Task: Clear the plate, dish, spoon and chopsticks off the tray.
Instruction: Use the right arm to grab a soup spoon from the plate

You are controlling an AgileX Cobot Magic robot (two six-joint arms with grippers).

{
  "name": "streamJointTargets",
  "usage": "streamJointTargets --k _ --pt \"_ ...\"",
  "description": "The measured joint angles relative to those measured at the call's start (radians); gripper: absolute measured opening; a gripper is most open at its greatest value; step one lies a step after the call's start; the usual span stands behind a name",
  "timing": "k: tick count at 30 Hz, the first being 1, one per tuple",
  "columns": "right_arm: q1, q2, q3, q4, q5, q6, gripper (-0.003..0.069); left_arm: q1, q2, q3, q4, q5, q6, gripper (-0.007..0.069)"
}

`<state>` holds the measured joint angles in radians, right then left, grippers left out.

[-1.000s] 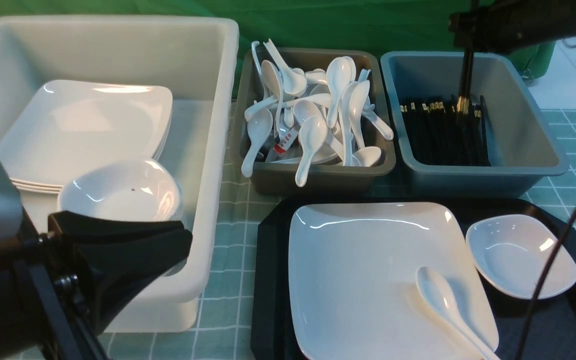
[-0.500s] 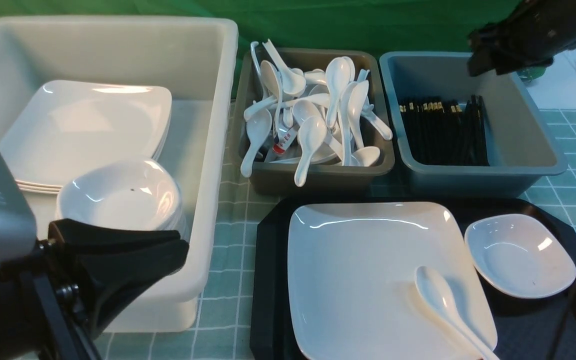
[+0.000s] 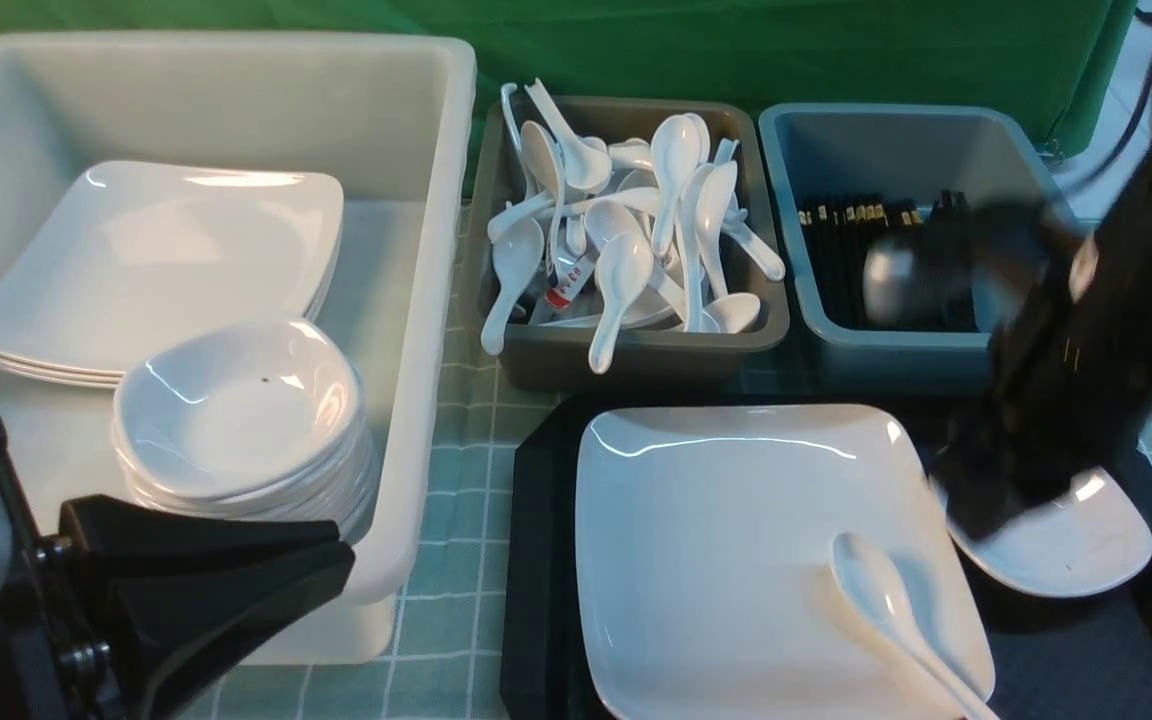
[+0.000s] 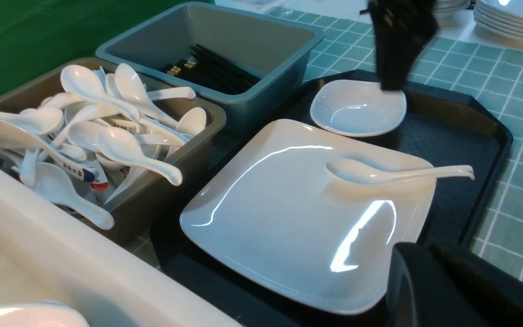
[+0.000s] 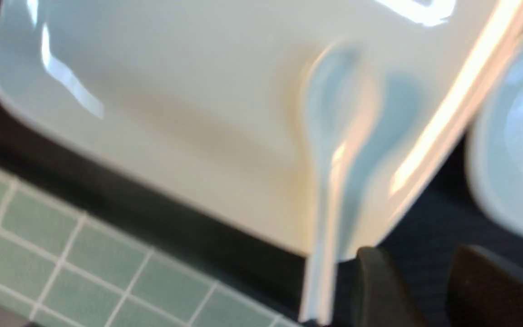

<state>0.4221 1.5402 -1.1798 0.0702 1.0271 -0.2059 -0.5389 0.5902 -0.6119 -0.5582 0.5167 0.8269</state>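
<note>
The black tray (image 3: 536, 560) carries the large white plate (image 3: 736, 540), with the white spoon (image 3: 876, 600) lying on the plate's near right corner, its handle over the rim. The small white dish (image 3: 1086, 540) sits on the tray right of the plate. My right gripper (image 3: 971, 510), blurred by motion, hangs just over the dish's left edge. In the right wrist view that gripper (image 5: 418, 268) is open, with only tray floor between its fingers. Several black chopsticks (image 3: 876, 250) lie in the blue-grey bin (image 3: 936, 350). My left gripper (image 3: 346, 560) is shut and empty at the near left.
A big white tub (image 3: 426, 300) on the left holds stacked square plates and stacked dishes. A brown-grey bin (image 3: 636, 350) behind the tray is piled with several white spoons. Green checked cloth covers the table.
My right arm let go of the chopsticks over the blue-grey bin, lifted away, then swung down and nearer, over the dish. My left gripper sank a little lower.
</note>
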Motion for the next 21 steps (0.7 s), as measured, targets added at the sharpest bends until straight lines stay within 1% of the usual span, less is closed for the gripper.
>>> streamJointTargets --k 3,4,5,6,7,8,9,12,17,19,21 --pt "0.021 -0.014 0.15 -0.005 -0.119 0.046 0.0328 0.0 0.0 0.0 0.001 0.01 0.0 0.0013" --pt "0.022 -0.009 0.192 -0.008 -0.17 0.067 0.0374 0.0 0.0 0.0 0.001 0.013 0.0 0.0013" --pt "0.022 -0.007 0.198 -0.008 -0.177 0.07 0.0374 0.0 0.0 0.0 0.001 0.014 0.0 0.0013" --pt "0.022 0.006 0.238 -0.014 -0.241 0.094 0.0435 0.0 0.0 0.0 0.001 0.014 0.0 0.0013" --pt "0.022 0.01 0.246 -0.015 -0.248 0.096 0.0442 0.0 0.0 0.0 0.001 0.014 0.0 0.0013" --pt "0.022 0.028 0.267 -0.015 -0.287 0.107 0.0479 0.0 0.0 0.0 0.001 0.015 0.0 0.0013" --pt "0.022 0.042 0.278 -0.015 -0.31 0.113 0.0494 0.0 0.0 0.0 0.001 0.015 0.0 0.0013" --pt "0.022 0.086 0.287 -0.024 -0.356 0.116 0.051 0.0 0.0 0.0 0.001 0.015 0.0 0.0013" --pt "0.022 0.141 0.287 -0.037 -0.424 0.111 0.0514 0.0 0.0 0.0 0.001 0.015 0.0 0.0013" --pt "0.022 0.153 0.287 -0.029 -0.443 0.108 0.0511 0.0 0.0 0.0 0.001 0.015 0.0 0.0013" --pt "0.024 0.154 0.287 -0.024 -0.449 0.107 0.049 0.0 0.0 0.0 0.001 0.015 0.0 0.0013"
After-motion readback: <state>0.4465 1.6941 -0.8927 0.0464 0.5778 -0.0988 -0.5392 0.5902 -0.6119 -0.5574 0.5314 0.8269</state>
